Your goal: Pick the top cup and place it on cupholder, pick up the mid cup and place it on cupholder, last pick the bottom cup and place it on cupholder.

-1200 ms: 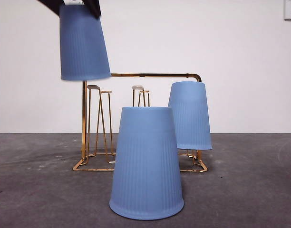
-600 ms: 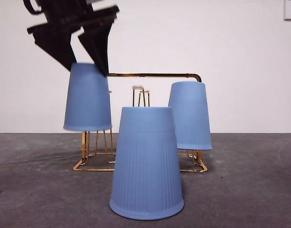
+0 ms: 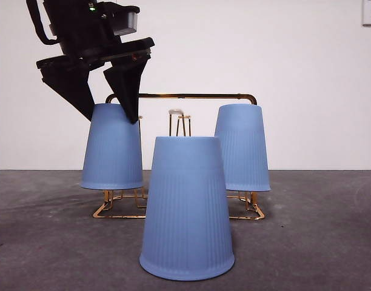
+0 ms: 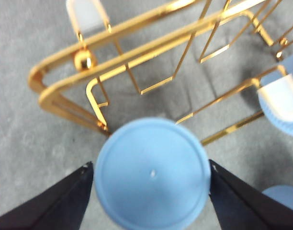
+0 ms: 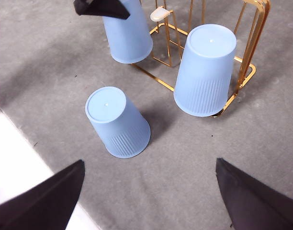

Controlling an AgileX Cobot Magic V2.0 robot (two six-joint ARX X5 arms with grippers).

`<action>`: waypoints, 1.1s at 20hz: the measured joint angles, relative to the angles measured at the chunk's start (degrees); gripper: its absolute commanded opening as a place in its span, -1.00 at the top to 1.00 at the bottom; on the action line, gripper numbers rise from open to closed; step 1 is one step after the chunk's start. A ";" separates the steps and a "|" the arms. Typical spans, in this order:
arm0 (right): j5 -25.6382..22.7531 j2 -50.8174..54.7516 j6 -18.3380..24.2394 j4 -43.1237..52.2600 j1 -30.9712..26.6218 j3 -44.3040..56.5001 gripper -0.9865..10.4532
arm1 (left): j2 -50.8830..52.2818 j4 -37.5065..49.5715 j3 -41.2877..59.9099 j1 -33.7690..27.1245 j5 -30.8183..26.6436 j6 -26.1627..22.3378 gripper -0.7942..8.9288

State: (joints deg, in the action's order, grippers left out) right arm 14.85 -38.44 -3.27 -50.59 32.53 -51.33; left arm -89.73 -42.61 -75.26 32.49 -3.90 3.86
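Cup (image 4: pixel 152 173) between left fingers (image 4: pixel 50 203).

Blue cups, gold rack, grey desk

All three cups are the same soft powder blue: the front cup (image 3: pixel 187 209) has fine vertical ribbing down its lower half, the left cup (image 3: pixel 113 147) and the right cup (image 3: pixel 242 147) look ribbed the same faint way, and from above the flat bottoms are plain blue with a tiny dot in the middle. The cupholder (image 3: pixel 197 96) is shiny gold wire with whitish tips on its prongs. The left gripper (image 3: pixel 106 91) is matte black, same as the right gripper (image 5: pixel 146 201). The desk (image 3: pixel 319 242) is a mottled dark grey, and the wall (image 3: pixel 307 60) behind is plain white.
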 measured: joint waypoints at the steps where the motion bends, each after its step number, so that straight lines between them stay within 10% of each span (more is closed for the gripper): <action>1: 0.00 0.00 0.00 0.17 0.00 0.00 0.07 | 0.00 -0.44 0.00 0.00 0.00 0.02 0.05; 22: 5.97 -22.64 -0.70 11.50 6.12 -6.99 0.04 | 33.48 -16.11 0.09 1.55 5.42 1.46 0.01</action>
State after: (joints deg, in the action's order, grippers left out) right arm 20.82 -61.08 -3.97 -39.09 38.65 -58.33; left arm -56.25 -58.72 -75.18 34.04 1.52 5.32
